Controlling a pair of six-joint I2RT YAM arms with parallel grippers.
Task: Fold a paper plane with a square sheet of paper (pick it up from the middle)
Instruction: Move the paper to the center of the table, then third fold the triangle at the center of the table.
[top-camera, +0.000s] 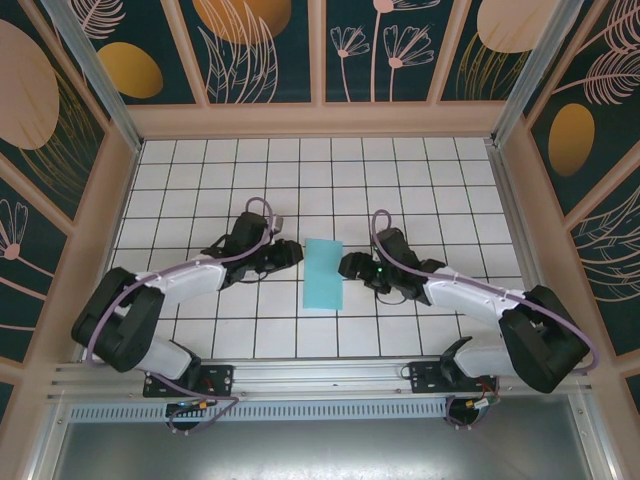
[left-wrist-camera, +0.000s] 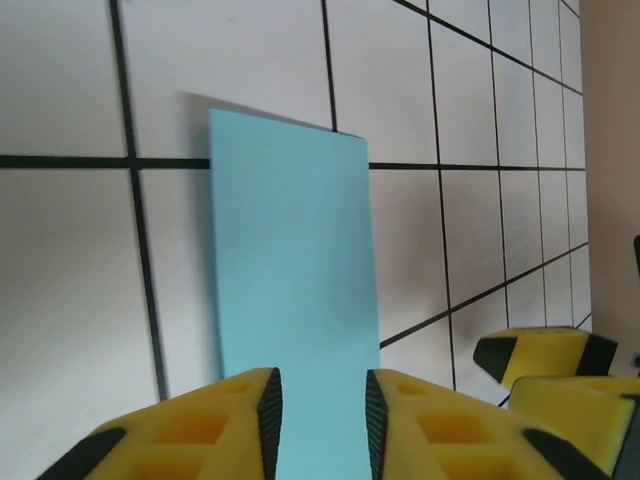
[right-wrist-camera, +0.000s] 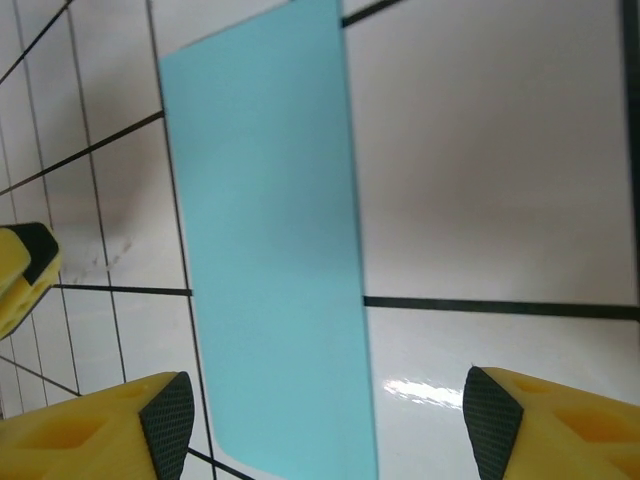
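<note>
Left gripper (left-wrist-camera: 320, 415) stands narrow at the edge of the square sheet of paper (top-camera: 323, 273) lying flat mid-frame; I cannot tell if it grips. My right gripper (right-wrist-camera: 325, 422) gapes open, so a one-sided pull could skew or crease the sheet.

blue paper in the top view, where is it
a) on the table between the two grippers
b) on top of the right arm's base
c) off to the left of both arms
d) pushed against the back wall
a: the blue paper lies on the table, in the gap between the left gripper and the right gripper.
</note>
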